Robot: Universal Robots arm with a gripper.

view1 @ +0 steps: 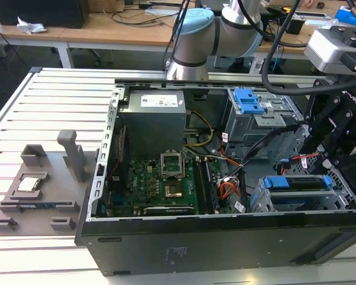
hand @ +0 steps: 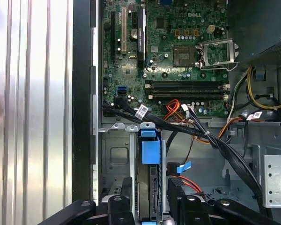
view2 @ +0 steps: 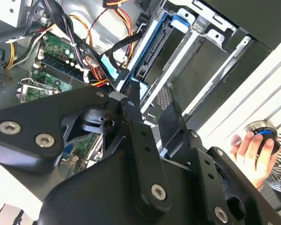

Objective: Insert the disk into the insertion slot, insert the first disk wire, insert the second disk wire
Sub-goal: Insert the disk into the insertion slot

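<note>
The arm (view1: 193, 32) enters at the top middle of the exterior view, its pale blue joint caps above the back of the open computer case (view1: 225, 249). It bends across to the upper right, where a grey camera box (view1: 335, 47) rides on the wrist. From there the black gripper (hand: 152, 185) hangs down at the right edge, over the case's lower right corner. In the first wrist view its two fingers (hand: 126, 199) stand apart, one on each side of the disk (hand: 150, 152), and are not closed on it.

The disk sits on edge in the insertion slot (view1: 260, 200), the low silver cage at the lower right of the exterior view, with its blue carrier showing along the top. A black plug with a blue tab (hand: 179, 168) lies just beside the disk; I cannot tell whether it is seated. Black, red and orange cables (hand: 215, 140) cross between the motherboard (hand: 178, 47) and the cage, close to the fingers.

Counted:
- one disk
- two drive cages, the taller grey cage (view1: 255, 122) with its blue latch (view1: 248, 100) standing behind the low one
- one power supply (view1: 153, 116)
- one empty processor socket (view1: 171, 161)

At the exterior view's left, a grey fixture plate (view1: 24, 202) on the slatted table (view1: 24, 119) holds one processor chip (view1: 28, 184). In the second wrist view, one person's hand (view2: 248, 152) grips a round black-and-blue knob (view2: 264, 133) outside the case.
</note>
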